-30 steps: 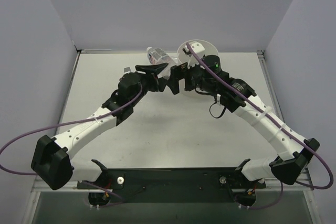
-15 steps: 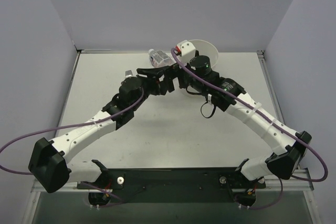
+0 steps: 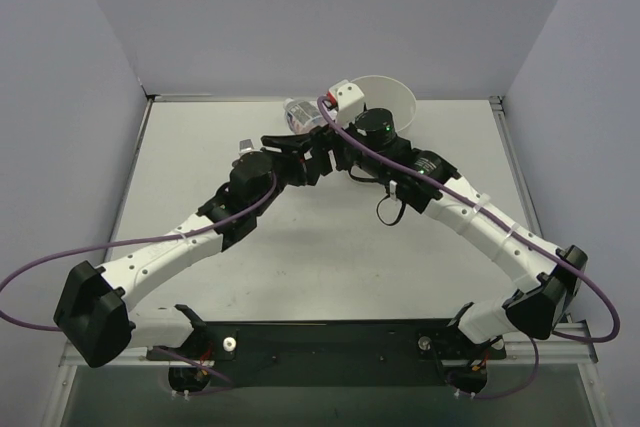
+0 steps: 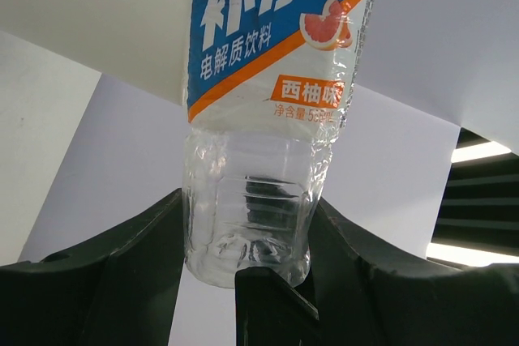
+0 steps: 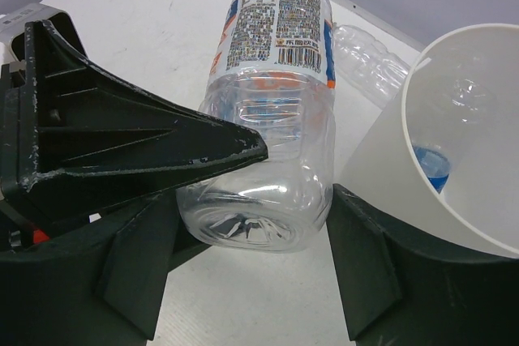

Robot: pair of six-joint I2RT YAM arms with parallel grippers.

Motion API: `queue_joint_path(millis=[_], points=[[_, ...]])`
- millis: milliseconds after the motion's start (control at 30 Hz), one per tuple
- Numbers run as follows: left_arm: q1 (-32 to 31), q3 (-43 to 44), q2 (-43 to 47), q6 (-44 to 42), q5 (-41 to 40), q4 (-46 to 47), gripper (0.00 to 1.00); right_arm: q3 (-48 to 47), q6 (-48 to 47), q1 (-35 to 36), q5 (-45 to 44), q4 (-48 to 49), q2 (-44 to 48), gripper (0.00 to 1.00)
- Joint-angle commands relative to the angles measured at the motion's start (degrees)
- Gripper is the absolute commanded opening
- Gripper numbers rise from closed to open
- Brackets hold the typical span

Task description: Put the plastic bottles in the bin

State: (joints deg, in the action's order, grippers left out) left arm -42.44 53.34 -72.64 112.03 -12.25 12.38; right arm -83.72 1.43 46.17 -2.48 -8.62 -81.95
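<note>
White table (image 3: 190, 157), lilac walls (image 3: 300, 17); left gripper (image 4: 247, 220) pinches labelled bottle (image 4: 272, 62) (bin (image 5: 454, 119) beside); right gripper (image 5: 251, 208) grip unclear.

The bin (image 5: 377, 151) and left hand (image 4: 243, 208) crowd the bottle (image 5: 268, 143).

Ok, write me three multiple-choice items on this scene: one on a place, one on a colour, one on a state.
1. Where does the bin stand?
A. at the far edge of the table
B. by the arm bases
C. in the near left corner

2. What colour is the bin?
A. green
B. off-white
C. black

3. The orange-striped bottle is
A. held at its base by the left gripper
B. lying free on the table
C. inside the bin

Answers:
1. A, the top view shows the bin against the back edge.
2. B, its wall and rim are off-white in both views.
3. A, black fingers press both sides of the base in the left wrist view.
</note>
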Motion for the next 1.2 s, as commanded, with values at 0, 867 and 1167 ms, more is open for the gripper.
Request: queue_joint_path(millis=[0,867,1167], points=[[-0.89,0.36,-0.04,15.41,-2.34,5.46,0.34,1.63,1.47,0.15,0.72,3.52,0.92,0.62],[17.38,6.59,10.86,-30.61,3.9,-30.99,0.97,-17.8,31.77,-26.12,15.65,-26.71,1.97,0.47],[17.39,18.02,3.3,-60.68,-2.68,-37.52,0.97,-18.67,40.84,-33.95,23.57,-31.19,-1.89,0.44]])
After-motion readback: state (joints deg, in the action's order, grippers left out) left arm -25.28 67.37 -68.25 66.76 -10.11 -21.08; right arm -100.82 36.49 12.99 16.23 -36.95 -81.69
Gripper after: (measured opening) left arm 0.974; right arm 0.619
